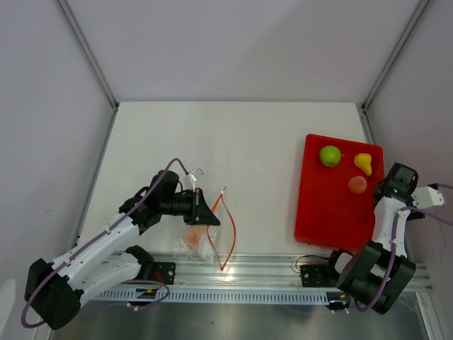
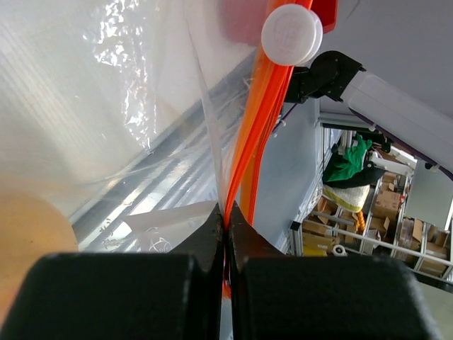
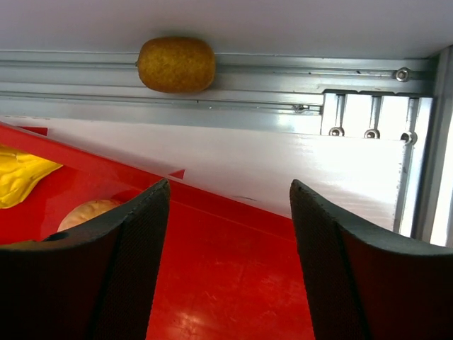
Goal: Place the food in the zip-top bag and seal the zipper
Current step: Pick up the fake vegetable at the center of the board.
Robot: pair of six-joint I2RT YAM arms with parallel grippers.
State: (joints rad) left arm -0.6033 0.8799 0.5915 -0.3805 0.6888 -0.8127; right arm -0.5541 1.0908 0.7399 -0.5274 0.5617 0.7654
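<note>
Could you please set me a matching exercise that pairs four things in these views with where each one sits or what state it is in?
Things:
1. green apple
2. zipper
3. brown fruit
4. right gripper

Places or states:
a. pinched in the shut left gripper
b. lying against the metal rail, off the red tray
c. open, holding nothing
d. sitting on the red tray

Pairs: 1-d, 2-a, 3-b, 4-c.
</note>
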